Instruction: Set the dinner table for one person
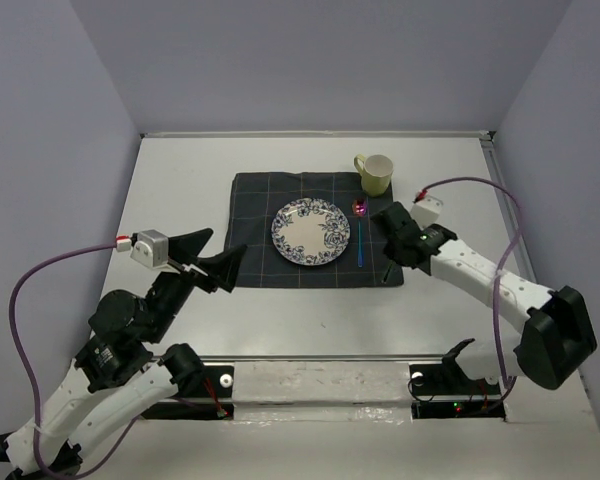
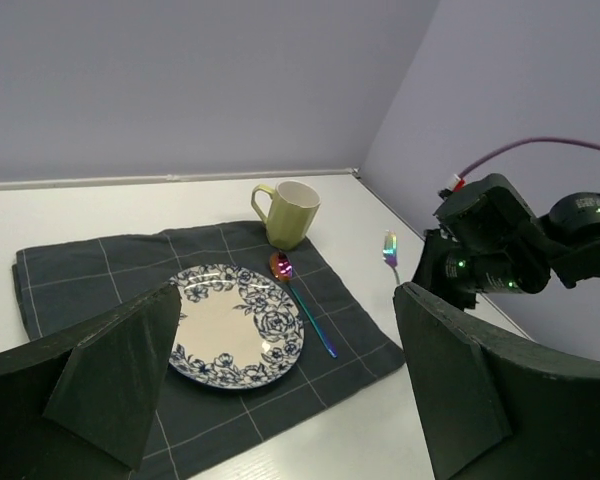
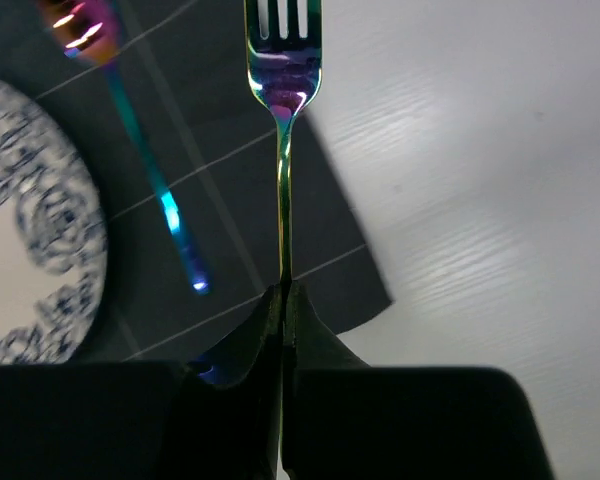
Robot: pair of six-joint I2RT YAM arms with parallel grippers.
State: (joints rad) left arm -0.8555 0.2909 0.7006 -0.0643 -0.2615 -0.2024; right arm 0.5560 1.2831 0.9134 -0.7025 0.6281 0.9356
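Matte white rectangular counter [image 1: 180,170], the dinner table of the task, spanning the whole floor of the walled cell, with the arm bases bolted at its near edge. Laid at its centre, nearer the far edge: dark navy checked cloth placemat [image 1: 255,225]. On the cloth, round white plate with blue floral rim [image 1: 310,232]. Just right of the plate, iridescent metal spoon with blue handle [image 1: 360,240], bowl toward the far edge. At the mat's far right corner, pale green ceramic mug [image 1: 376,175].

Right fingers [image 3: 275,330] clenched on the handle end of a slim iridescent metal fork [image 3: 283,150], tines pointing to the far edge, shaft crossing the placemat's right edge close to its near right corner. Height above the cloth not readable. Left fingers [image 2: 120,370] spread wide and released, grasping nothing, hovering near the placemat's left edge.

Counter judged rigid, heavy, fixed and smooth: nothing to take hold of, only a surface to set down upon. Expect bare metal to slide and clatter there, less so on cloth. Fork judged light, stiff, thin and slick. Best pinched across the flat of the handle, as shown, and lowered flat before release. Customary place for the fork, left of the plate, not yet filled.
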